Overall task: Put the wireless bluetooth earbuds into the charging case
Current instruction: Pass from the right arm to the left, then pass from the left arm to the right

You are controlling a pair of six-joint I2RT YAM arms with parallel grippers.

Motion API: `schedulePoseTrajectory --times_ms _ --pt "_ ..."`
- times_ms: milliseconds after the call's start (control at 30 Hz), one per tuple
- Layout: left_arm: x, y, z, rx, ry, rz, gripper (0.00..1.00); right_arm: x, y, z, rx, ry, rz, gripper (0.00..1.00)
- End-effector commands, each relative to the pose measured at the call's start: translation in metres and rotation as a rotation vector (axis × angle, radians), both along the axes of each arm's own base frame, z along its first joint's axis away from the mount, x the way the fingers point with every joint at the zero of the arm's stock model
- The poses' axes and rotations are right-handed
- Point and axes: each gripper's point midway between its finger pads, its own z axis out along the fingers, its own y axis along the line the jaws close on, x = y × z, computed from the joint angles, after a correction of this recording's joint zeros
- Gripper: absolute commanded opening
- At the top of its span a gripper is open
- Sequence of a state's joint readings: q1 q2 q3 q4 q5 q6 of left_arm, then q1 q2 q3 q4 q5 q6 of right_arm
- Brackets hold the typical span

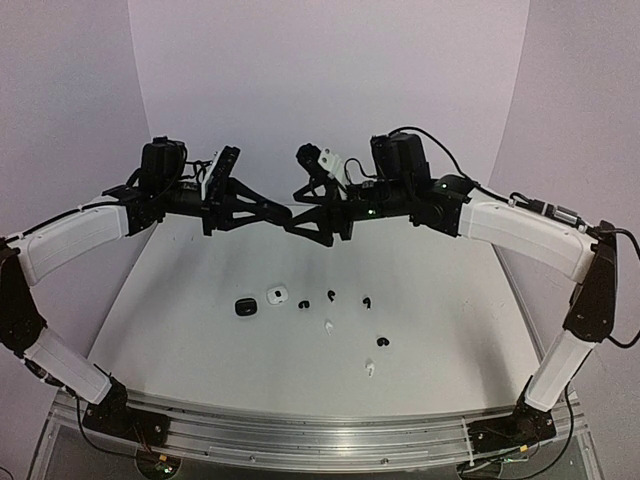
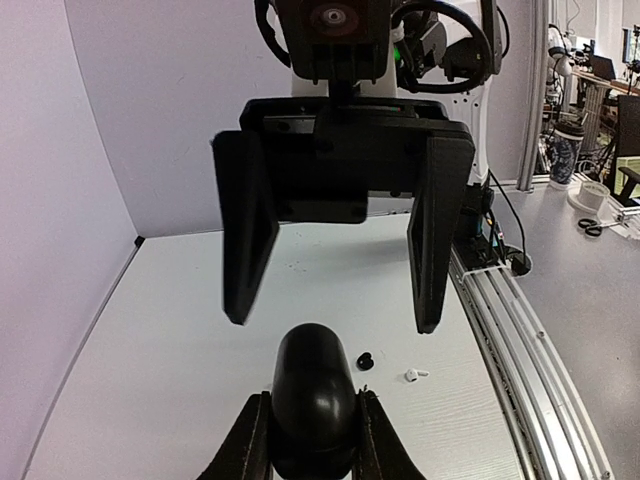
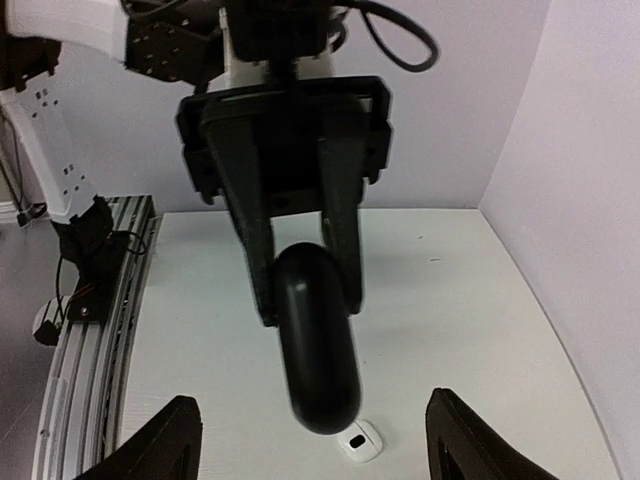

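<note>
Six earbuds (image 1: pixel 331 295) on table (image 1: pixel 180 340), left end effector (image 2: pixel 313 405) clamping case (image 2: pixel 312 375) above

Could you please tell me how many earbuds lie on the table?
6: three black earbuds in a row right of the white case, a fourth nearer; two white, below the row, one lowest in view. Others could be hidden.

The white table (image 1: pixel 450 330) carries a black case (image 1: pixel 245 306) and a white case (image 1: pixel 277 295) just beside each other near its middle. To their right lie four black earbuds (image 1: pixel 331 295), scattered apart, and two white earbuds (image 1: pixel 328 326), one nearest the arm bases.
</note>
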State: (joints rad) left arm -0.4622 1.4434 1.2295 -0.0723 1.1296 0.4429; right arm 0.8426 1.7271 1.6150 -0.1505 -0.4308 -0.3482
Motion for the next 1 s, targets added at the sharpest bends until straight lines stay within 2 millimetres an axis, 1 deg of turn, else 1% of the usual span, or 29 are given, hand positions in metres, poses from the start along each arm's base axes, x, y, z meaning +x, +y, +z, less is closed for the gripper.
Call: schedulePoseTrajectory --times_ms 0,67,167,300,367,467,533,567,700,733,767,800,867,900,933,967 --pt "-0.005 -0.002 0.022 -0.031 -0.04 -0.04 0.0 -0.016 0.006 0.005 0.012 0.096 0.068 0.71" --pt "-0.005 -0.003 0.023 -0.031 -0.027 -0.038 0.0 -0.013 0.009 0.007 0.015 0.088 0.058 0.68" --pt "-0.009 -0.003 0.024 -0.032 -0.018 -0.046 0.0 -0.005 0.018 0.01 0.019 0.076 0.034 0.58" --pt "-0.011 -0.004 0.027 -0.036 -0.006 -0.056 0.0 0.005 0.025 0.005 0.009 0.065 0.002 0.55" --pt "-0.012 -0.004 0.03 -0.04 0.0 -0.059 0.0 0.007 0.026 0.004 0.006 0.061 0.001 0.51" --pt "-0.012 -0.004 0.035 -0.047 0.025 -0.057 0.0 0.006 0.026 0.004 0.006 0.053 0.004 0.41" --pt "-0.014 -0.004 0.037 -0.052 0.038 -0.065 0.0 0.007 0.026 0.005 0.006 0.048 0.002 0.37" --pt "-0.015 -0.004 0.038 -0.055 0.045 -0.069 0.0 0.007 0.026 0.005 0.006 0.046 0.0 0.34" --pt "-0.017 -0.004 0.039 -0.061 0.097 -0.078 0.0 0.006 0.027 0.007 0.01 0.039 0.013 0.12" --pt "-0.017 -0.004 0.038 -0.059 0.114 -0.078 0.0 0.004 0.027 0.009 0.012 0.035 0.018 0.08" --pt "-0.017 -0.004 0.038 -0.057 0.122 -0.072 0.04 0.003 0.025 0.011 0.013 0.027 0.02 0.06" --pt "-0.017 -0.003 0.037 -0.055 0.126 -0.063 0.13 0.002 0.024 0.011 0.011 0.019 0.023 0.04" --pt "-0.016 -0.001 0.03 -0.026 0.141 -0.039 0.4 -0.002 0.018 0.019 0.018 -0.007 0.024 0.01" --pt "-0.017 0.001 0.025 -0.009 0.135 -0.036 0.5 -0.003 0.016 0.022 0.02 -0.016 0.02 0.01" --pt "-0.017 0.002 0.021 0.005 0.135 -0.033 0.56 -0.003 0.014 0.026 0.024 -0.024 0.012 0.0" --pt "-0.017 0.003 0.019 0.014 0.133 -0.031 0.58 -0.002 0.012 0.028 0.025 -0.03 0.005 0.0"
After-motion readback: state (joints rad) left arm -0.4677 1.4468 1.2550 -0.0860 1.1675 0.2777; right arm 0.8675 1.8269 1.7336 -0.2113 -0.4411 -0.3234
